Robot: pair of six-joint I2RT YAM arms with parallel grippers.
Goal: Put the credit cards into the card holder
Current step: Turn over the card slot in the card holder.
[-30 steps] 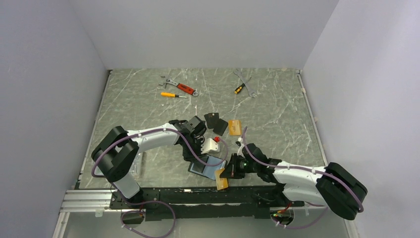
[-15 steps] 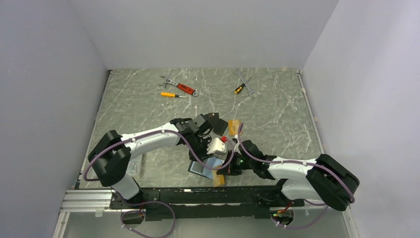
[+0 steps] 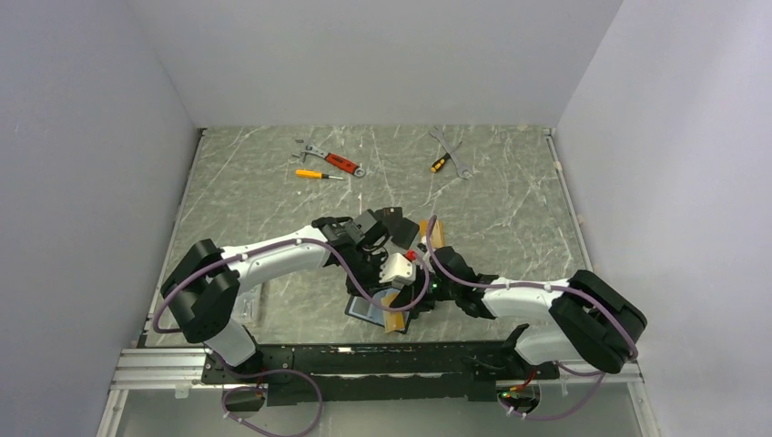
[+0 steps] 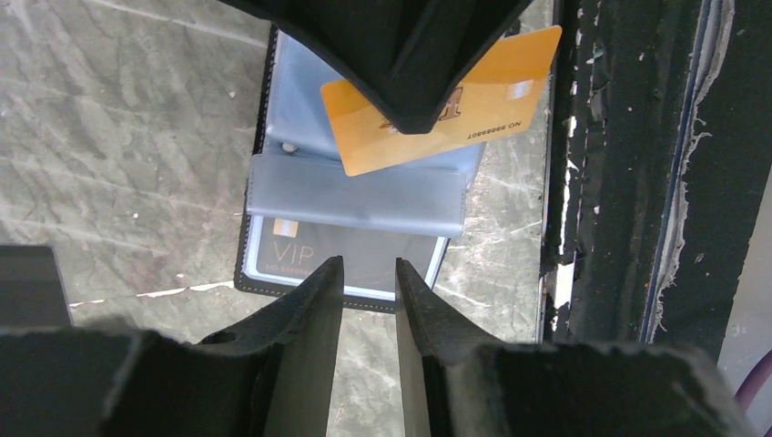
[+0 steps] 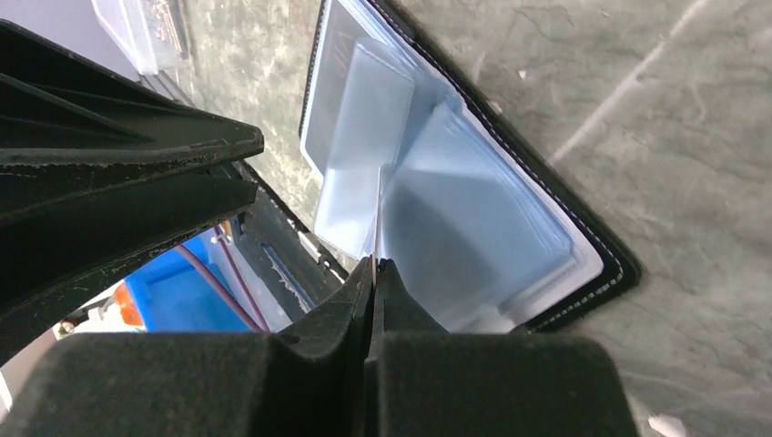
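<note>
Gold card [image 4: 492, 82] pinched by right gripper [image 5: 375, 266] moved from tabletop's near edge over card holder [image 4: 355, 196]; insertion next; left gripper [image 4: 369, 269] ajar.

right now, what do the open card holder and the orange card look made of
Card holder: likely leather or faux leather, matte black with a stitched edge; inner pockets look like frosted pale-blue plastic. Orange card: probably stiff plastic, smooth, slight sheen, printed number.

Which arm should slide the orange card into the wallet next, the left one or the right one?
Right. The right pincer is shut on the orange card, whose edge sits just over the open card holder. The left pincer holds nothing, hovering open at the holder's edge.
</note>
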